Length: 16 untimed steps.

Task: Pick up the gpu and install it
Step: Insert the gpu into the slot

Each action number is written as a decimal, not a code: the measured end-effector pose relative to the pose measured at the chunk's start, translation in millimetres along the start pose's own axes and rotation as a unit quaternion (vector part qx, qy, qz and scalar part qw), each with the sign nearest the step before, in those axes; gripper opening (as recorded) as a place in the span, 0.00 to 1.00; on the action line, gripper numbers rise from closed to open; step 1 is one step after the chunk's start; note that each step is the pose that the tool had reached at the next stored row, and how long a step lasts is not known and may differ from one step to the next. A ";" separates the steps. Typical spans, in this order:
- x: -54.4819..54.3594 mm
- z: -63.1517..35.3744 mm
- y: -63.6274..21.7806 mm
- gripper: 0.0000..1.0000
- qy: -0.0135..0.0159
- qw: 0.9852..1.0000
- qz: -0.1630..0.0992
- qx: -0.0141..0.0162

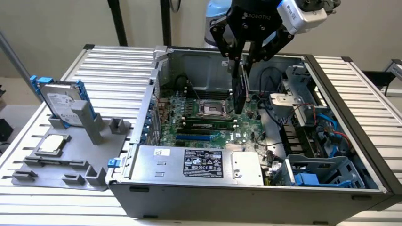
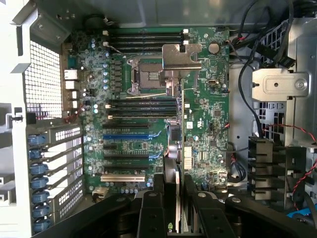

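While our pincer (image 1: 246, 59) grips the gpu (image 1: 239, 94) upright on its edge, we see the card hanging just above the motherboard (image 1: 201, 123) inside the open computer case (image 1: 251, 203) on the bench (image 1: 113, 66).

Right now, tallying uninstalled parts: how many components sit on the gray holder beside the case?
2: the hard drive stands on edge at the gray holder's far end; the processor chip lies flat nearer the camera. None seems hidden.
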<state>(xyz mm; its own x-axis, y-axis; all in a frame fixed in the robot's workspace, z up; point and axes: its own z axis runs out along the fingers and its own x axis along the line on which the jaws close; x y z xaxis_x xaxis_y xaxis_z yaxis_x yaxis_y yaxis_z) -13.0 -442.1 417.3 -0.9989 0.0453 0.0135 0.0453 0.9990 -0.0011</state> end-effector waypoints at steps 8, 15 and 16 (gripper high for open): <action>0.2 0.5 0.0 0.27 0.000 0.999 -0.041 0.001; 0.2 1.5 0.0 0.27 0.000 0.995 -0.105 0.002; 0.2 1.7 0.0 0.27 0.000 0.994 -0.113 0.002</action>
<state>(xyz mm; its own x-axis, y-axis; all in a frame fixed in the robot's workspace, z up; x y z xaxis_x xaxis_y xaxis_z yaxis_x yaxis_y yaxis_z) -13.2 -442.1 415.7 -0.9834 -0.1810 0.0129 -0.1811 0.9835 -0.0015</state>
